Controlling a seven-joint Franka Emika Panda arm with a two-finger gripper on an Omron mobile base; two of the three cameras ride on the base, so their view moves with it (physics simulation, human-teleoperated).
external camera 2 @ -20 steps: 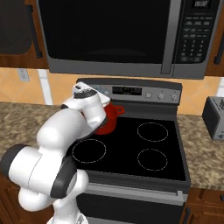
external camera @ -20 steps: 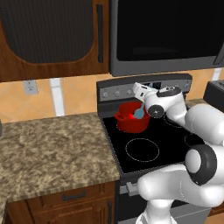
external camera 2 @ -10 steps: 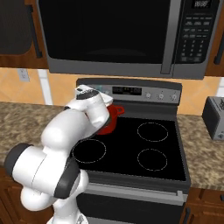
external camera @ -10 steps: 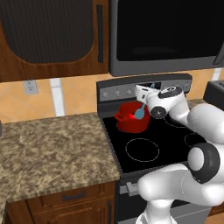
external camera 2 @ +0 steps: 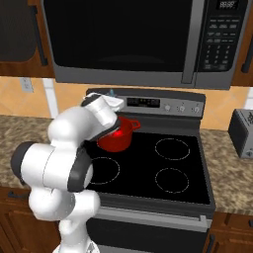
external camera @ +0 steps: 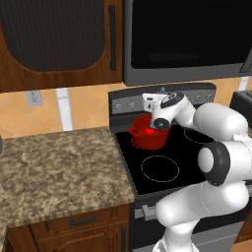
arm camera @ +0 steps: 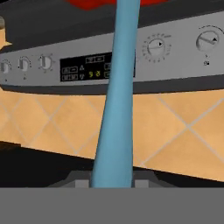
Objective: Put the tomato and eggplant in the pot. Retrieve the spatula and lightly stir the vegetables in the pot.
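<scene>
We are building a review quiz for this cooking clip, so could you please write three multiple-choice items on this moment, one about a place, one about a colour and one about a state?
1. Where does the pot stand?
A. on the stove's back left burner
B. on the granite counter
C. inside the microwave

2. What colour is the spatula?
A. black
B. light blue
C. yellow

3. How is the gripper?
A. open over the counter
B. shut on the spatula's handle
C. shut on the pot's loop handle

Answers:
1 A: both base views show the red pot at the rear left of the stove, just before the control panel.
2 B: the hand view shows a long, slim light blue handle running up toward the red pot.
3 B: in the hand view the handle rises from between the two finger tips, which press against it.
</scene>
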